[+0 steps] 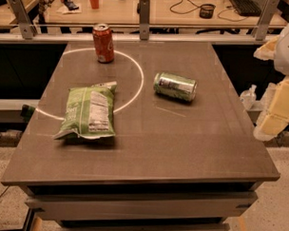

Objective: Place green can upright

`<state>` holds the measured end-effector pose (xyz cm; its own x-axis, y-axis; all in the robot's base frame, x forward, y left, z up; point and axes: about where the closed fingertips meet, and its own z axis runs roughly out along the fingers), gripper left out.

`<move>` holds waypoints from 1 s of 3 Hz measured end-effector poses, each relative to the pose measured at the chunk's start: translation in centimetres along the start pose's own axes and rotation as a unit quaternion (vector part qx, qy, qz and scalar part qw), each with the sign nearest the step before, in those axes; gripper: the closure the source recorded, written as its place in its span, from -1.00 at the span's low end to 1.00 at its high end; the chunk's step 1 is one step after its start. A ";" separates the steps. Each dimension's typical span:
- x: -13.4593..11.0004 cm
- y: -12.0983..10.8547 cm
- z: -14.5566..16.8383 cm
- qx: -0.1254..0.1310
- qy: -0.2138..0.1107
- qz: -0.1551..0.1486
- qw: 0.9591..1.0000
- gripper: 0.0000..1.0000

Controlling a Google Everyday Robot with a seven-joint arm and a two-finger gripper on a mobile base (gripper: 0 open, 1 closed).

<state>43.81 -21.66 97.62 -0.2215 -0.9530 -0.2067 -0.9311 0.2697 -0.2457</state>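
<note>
The green can (pixel 175 86) is being carried on its side by the tabletop (pixel 182 137); the claw (pixel 277 112) is being held beyond the right edge, and it is open.

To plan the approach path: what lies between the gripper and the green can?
Nothing. In the camera view only bare table separates the green can, lying on its side, from the gripper at the picture's right edge.

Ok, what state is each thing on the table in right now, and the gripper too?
green can: lying on its side on the table, not upright.
red soda can: standing upright.
chip bag: lying flat, label side up.
gripper: beside the table's right edge, apart from the green can.
</note>
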 end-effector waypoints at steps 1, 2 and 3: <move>-0.3 -0.3 -0.1 0.003 -0.005 -0.002 1.000 -1.00; -2.6 -2.2 0.9 -0.005 -0.003 -0.002 1.000 -1.00; -6.3 -4.6 2.9 -0.020 -0.004 0.000 1.000 -1.00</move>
<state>50.34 -16.48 97.33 -0.2194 -0.9520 -0.2134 -0.9421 0.2636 -0.2072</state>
